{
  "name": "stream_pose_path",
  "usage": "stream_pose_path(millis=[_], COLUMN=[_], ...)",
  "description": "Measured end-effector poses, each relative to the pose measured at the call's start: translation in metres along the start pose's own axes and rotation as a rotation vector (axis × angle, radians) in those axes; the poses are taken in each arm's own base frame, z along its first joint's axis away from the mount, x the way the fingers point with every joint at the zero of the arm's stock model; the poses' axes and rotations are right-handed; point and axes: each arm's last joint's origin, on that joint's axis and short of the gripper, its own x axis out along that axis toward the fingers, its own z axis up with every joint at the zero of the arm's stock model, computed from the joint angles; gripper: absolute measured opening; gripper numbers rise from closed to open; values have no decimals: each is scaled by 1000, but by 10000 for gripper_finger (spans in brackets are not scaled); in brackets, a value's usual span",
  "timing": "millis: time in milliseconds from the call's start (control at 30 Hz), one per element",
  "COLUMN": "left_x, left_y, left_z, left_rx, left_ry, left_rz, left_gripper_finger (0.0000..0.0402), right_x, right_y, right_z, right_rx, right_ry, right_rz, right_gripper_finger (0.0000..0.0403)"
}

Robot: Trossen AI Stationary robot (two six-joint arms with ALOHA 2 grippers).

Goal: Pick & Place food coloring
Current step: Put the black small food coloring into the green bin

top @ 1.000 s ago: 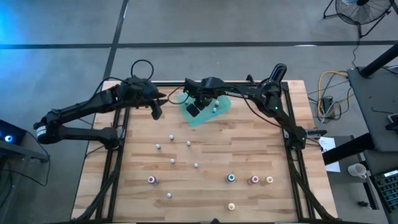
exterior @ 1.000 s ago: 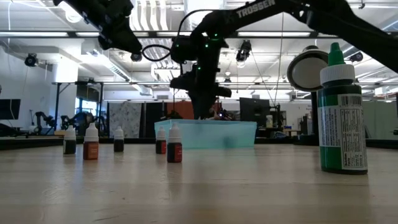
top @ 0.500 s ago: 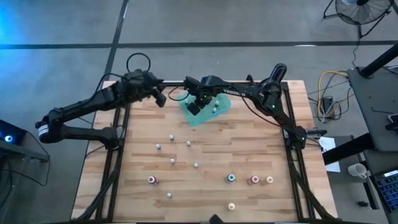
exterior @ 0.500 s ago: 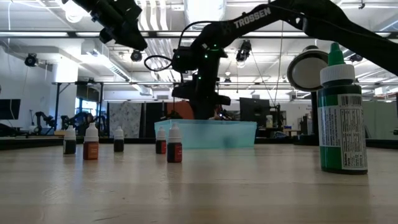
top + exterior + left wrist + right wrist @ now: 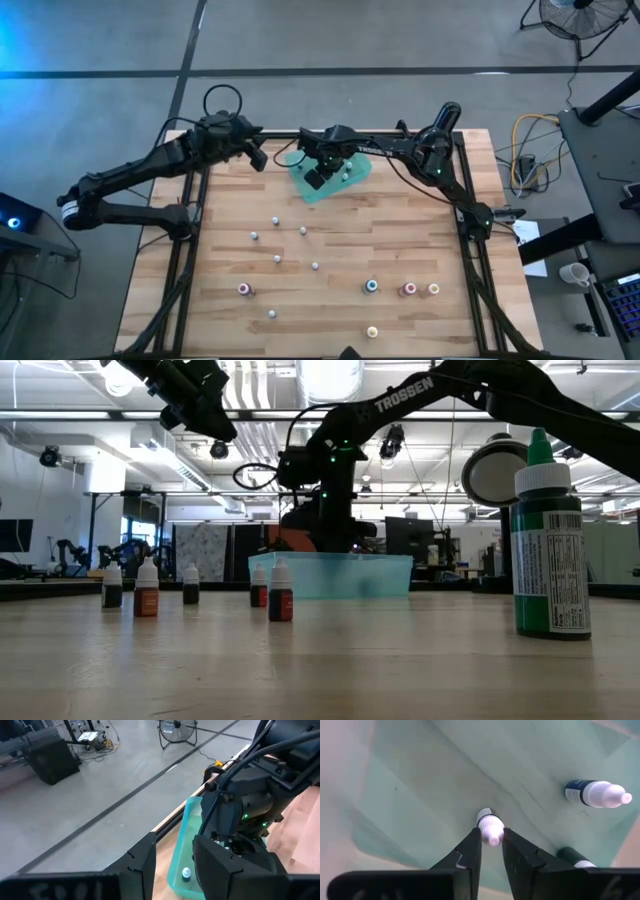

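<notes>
The teal tray (image 5: 356, 166) lies at the table's far middle. My right gripper (image 5: 318, 178) reaches down into it, shut on a small white-capped food coloring bottle (image 5: 489, 826). Three more bottles (image 5: 597, 793) (image 5: 572, 856) lie on the tray floor. Several bottles stand loose on the wooden table, among them one (image 5: 276, 221) in the middle and one (image 5: 371, 286) toward the near right. My left gripper (image 5: 258, 160) hangs raised over the table's far left, open (image 5: 174, 845), with nothing between its fingers. My right gripper pinches the bottle's white cap (image 5: 492, 834) between its two fingertips (image 5: 473, 842), coming from above and pointing down. The bottle's body points away from the fingers toward the tray floor. Whether its bottom rests on the floor I cannot tell.
In the low view a large green bottle (image 5: 547, 540) stands close to the camera at the right, with a round black device (image 5: 493, 470) behind it. Three small bottles (image 5: 146, 595) stand left of the tray's wall (image 5: 380, 578) and two in front of it. Black frame rails (image 5: 190, 230) run along both table sides.
My right gripper has sunk lower into the tray with the bottle. My left gripper has tilted up a little further and drawn back toward the table's far left, then kept still.
</notes>
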Motion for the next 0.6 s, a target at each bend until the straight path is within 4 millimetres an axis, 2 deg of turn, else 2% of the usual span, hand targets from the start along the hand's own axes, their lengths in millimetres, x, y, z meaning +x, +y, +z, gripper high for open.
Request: stream_pose_path(millis=[467,600], left_x=[-2,-3], left_y=[1,1], left_z=[-1,-1], left_rx=[5,4], left_ry=[13,11], left_rz=[1,1], left_gripper_finger=[103,103], right_x=[0,-9], right_y=[0,-1], right_z=[-2,-2], right_rx=[-6,-28], right_ry=[17,19], right_rz=[-8,-19], right_gripper_finger=[130,151])
